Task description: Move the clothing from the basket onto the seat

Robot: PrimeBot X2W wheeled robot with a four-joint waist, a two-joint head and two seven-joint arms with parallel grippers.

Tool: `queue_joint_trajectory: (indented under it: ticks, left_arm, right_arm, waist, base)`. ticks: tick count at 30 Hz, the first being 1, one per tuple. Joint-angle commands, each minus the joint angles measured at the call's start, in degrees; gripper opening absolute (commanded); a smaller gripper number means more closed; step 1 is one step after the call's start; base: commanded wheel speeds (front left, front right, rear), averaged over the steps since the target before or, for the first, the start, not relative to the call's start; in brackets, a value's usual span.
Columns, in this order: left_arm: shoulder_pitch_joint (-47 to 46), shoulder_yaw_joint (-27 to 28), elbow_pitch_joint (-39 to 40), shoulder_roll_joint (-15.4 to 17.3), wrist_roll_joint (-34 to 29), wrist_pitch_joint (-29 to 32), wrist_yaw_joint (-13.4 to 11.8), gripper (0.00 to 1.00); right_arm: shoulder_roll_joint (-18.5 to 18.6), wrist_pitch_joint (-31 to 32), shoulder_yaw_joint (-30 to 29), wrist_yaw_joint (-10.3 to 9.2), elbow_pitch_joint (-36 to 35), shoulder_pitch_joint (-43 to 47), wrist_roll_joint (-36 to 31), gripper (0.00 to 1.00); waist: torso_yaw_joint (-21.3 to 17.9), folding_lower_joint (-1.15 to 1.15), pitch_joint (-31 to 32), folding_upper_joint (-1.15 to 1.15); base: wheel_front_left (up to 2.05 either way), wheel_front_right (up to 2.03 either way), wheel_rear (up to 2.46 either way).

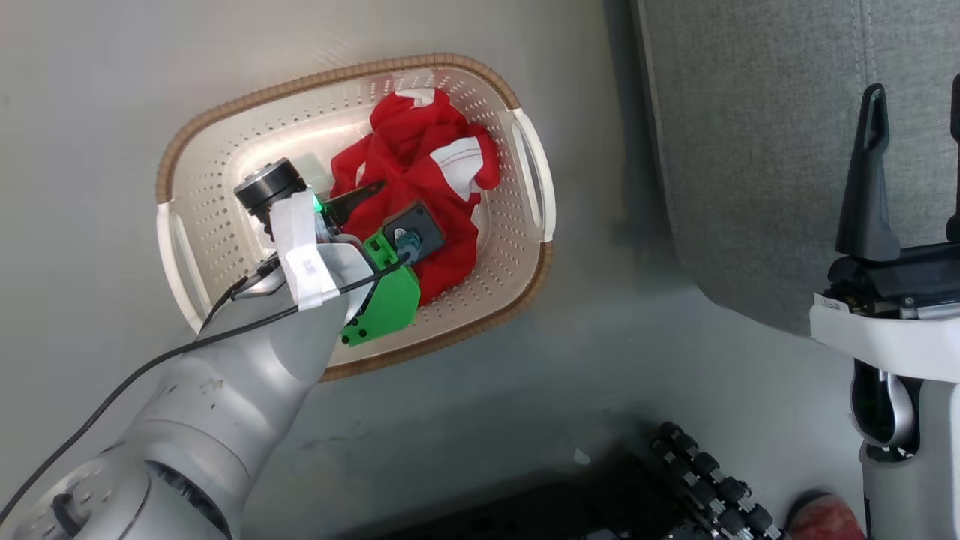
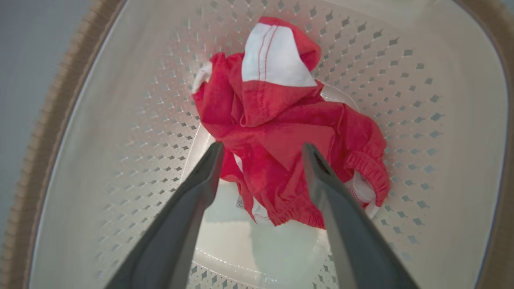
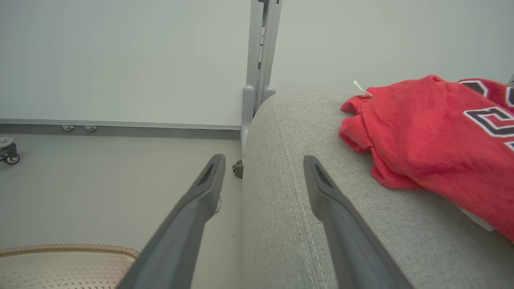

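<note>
My left gripper (image 2: 263,146) hangs wide open over the clothing (image 2: 277,116) in the basket (image 2: 120,160); soft, light, floppy stuff, so I'd pinch the bunched middle fold

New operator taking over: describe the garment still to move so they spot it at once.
Left of the grey seat sits a cream basket. In it, before the open left gripper, lies a crumpled red garment. Unlike the lettered one on the seat, it shows plain white panels.
</note>
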State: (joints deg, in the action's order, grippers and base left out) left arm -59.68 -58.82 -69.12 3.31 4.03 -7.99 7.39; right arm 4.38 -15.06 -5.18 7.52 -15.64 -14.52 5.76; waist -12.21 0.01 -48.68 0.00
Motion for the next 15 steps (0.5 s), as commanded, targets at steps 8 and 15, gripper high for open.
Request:
queue_joint_trajectory:
  ticks: [8,15]
  left_arm:
    - [-5.96,-3.91,-1.95,-0.04,6.53,4.81,0.09,1.00]
    - [-7.51,-7.58,-2.79,0.54,11.02,8.53,0.10,1.00]
  right_arm:
    - [-0.57,-0.16,0.35,-0.06,-3.98,-2.69,-1.13,1.00]
    - [-0.82,-0.16,-0.19,-0.06,-6.20,-2.43,-1.46,1.00]
  waist:
    - [-3.22,-0.01,-7.74,0.00]
    - [-3.14,-0.01,-9.62,0.00]
  base:
    - [0.00,0.00,0.00]
    - [0.00,0.00,0.00]
